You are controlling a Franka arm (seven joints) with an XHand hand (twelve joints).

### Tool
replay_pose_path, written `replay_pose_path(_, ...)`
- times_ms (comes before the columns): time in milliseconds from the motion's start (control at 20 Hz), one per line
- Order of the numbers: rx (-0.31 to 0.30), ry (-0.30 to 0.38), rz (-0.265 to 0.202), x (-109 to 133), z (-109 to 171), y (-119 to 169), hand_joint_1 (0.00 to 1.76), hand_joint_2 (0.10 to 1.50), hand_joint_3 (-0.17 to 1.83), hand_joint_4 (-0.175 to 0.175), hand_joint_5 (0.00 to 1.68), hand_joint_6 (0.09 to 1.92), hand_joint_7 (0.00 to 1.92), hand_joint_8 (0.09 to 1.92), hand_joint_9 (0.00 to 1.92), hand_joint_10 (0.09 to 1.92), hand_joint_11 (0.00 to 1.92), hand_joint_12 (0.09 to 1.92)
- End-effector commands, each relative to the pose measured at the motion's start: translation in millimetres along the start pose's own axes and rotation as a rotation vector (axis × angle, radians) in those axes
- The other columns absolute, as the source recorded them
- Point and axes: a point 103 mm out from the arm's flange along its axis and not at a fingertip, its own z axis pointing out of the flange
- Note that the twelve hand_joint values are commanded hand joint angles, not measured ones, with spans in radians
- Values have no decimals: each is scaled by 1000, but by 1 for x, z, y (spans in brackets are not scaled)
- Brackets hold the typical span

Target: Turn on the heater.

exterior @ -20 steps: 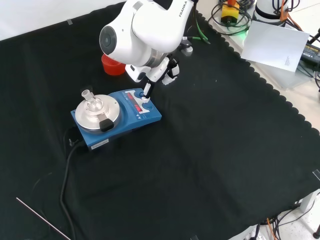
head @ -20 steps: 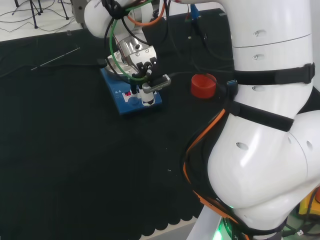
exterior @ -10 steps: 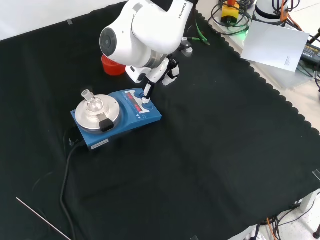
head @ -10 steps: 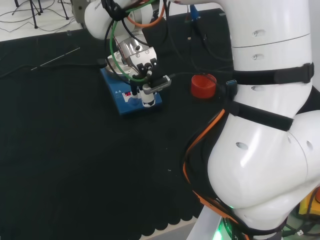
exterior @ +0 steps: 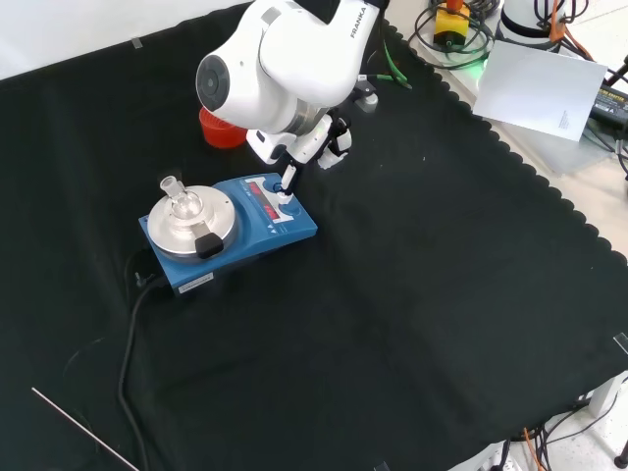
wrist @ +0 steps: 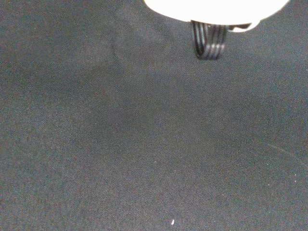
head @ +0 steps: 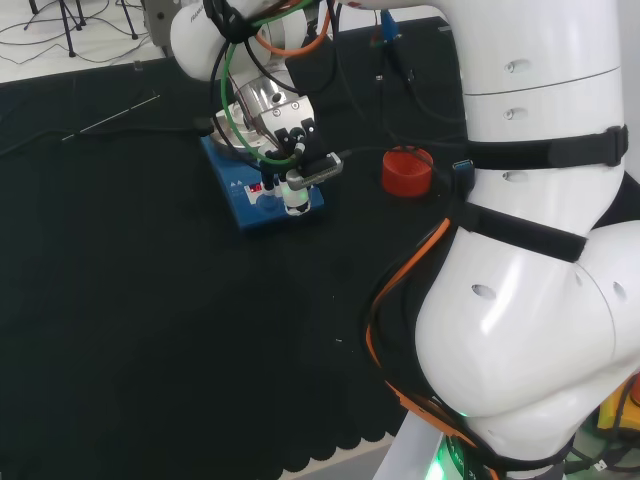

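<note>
Black cloth covers the bench [exterior: 412, 294], where a blue heater [exterior: 228, 235] sits toward the far left in the front view. Above its control panel, the robot hand [exterior: 312, 145] points its two nearly closed fingers down onto a knob. A red ring [head: 406, 171] stands nearby.

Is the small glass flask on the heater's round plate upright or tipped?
Upright. In the front view the flask stands on the heater plate's middle, its neck pointing straight up.

Blue heater [exterior: 257, 233] (silver plate), black cloth [exterior: 412, 294]
</note>
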Motion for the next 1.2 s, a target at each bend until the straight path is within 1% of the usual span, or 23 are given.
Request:
replay_pose_path(50, 3, -3, -1, 0, 2, 1, 1502, 582, 1211, -42, 352, 87, 1813, 1792, 1920, 1692, 1822, 1550)
replay_pose_path(350, -1, -4, -4, -1, 5, 4, 1503, 582, 1212, -42, 354, 87, 1814, 1790, 1920, 1690, 1821, 1550)
replay_pose_path(450, -17, 3, -8, 0, 3, 2, 1503, 581, 1212, -42, 355, 87, 1814, 1789, 1920, 1690, 1821, 1550)
replay_pose_path(600, -39, 4, -10, 5, -7, -5, 1503, 581, 1212, -43, 358, 87, 1815, 1788, 1920, 1689, 1821, 1549)
replay_pose_path(900, -101, 7, -4, 14, -39, -29, 1504, 580, 1213, -43, 362, 87, 1817, 1786, 1920, 1688, 1820, 1548)
replay_pose_path(1200, -125, 15, 4, 12, -47, -45, 1505, 579, 1213, -43, 363, 87, 1817, 1785, 1920, 1687, 1819, 1547)
